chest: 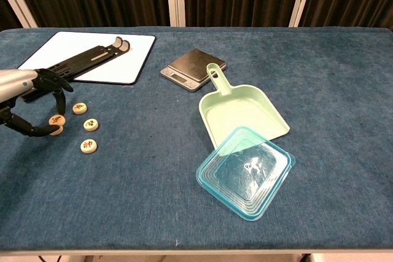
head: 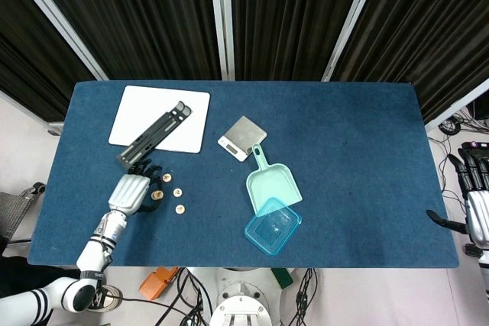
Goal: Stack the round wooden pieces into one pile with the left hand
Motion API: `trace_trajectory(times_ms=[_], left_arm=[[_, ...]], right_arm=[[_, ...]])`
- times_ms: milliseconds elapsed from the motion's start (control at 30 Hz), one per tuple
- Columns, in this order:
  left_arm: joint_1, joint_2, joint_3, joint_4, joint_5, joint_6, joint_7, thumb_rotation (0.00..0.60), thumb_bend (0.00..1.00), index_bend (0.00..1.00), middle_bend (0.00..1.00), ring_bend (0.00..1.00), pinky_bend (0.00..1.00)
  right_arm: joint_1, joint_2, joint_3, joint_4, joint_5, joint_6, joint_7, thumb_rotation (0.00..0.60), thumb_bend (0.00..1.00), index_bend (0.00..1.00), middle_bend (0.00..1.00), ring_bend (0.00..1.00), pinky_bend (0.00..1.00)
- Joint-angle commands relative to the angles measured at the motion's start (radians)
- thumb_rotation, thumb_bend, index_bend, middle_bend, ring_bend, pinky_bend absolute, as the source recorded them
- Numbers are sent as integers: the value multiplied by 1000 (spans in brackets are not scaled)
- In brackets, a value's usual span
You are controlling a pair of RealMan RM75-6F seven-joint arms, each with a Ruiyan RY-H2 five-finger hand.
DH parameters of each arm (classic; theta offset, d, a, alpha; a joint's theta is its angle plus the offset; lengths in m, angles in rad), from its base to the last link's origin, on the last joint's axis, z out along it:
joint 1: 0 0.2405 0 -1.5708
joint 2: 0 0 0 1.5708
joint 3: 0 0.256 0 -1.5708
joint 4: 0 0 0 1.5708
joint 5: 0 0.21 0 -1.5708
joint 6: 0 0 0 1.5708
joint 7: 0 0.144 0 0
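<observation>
The left hand [chest: 34, 99] pinches a round wooden piece [chest: 56, 120] directly over another disc, apparently starting the pile; three loose discs [chest: 90, 125] wait beside it.

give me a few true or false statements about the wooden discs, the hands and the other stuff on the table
1. The left hand holds a round wooden piece between its fingers. True.
2. All wooden pieces are already in one pile. False: three pieces lie apart on the blue cloth.
3. The clear teal plastic lid overlaps the mint green dustpan. True.
4. The small silver scale sits on the white board. False: it sits on the cloth; a black folding stand lies on the white board.
5. The right hand holds the dustpan. False: it is empty at the table's edge.
</observation>
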State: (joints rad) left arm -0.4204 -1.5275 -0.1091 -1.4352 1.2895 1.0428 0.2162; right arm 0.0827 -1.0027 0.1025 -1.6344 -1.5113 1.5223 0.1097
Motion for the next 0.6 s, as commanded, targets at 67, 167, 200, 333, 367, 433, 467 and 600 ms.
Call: trace_trajectory(times_ms=[67, 167, 200, 333, 367, 433, 467, 600], left_arm=[[0, -5, 6, 12, -9, -1, -9, 600, 362, 531, 173, 13, 28], [-3, -9, 7, 20, -11, 0, -17, 600, 361, 531, 173, 13, 28], [-5, -9, 7, 22, -14, -2, -19, 600, 360, 530, 173, 13, 28], [-10, -12, 7, 32, -21, -5, -21, 600, 355, 530, 173, 13, 28], [-11, -12, 8, 34, -24, -6, -21, 600, 353, 530, 173, 13, 28], [-13, -12, 9, 35, -27, -9, -22, 600, 350, 531, 173, 13, 28], [-14, -11, 10, 35, -28, -9, -21, 600, 349, 531, 173, 13, 28], [-14, -11, 15, 36, -32, -7, -21, 600, 349, 530, 173, 13, 28]], right_arm=[[3, -5, -1, 3, 1, -6, -2, 600, 31, 0, 26, 0, 65], [5, -8, -2, 3, 1, -10, -3, 600, 31, 0, 26, 0, 65], [5, -9, -2, 4, 2, -10, -2, 600, 31, 0, 26, 0, 65], [3, -12, -4, 7, 5, -12, 1, 600, 30, 0, 26, 0, 65], [3, -13, -4, 9, 7, -14, 1, 600, 31, 0, 26, 0, 65], [3, -15, -5, 10, 8, -15, 3, 600, 31, 0, 26, 0, 65], [2, -16, -5, 11, 8, -15, 3, 600, 31, 0, 26, 0, 65], [3, -18, -5, 14, 8, -15, 6, 600, 31, 0, 26, 0, 65]])
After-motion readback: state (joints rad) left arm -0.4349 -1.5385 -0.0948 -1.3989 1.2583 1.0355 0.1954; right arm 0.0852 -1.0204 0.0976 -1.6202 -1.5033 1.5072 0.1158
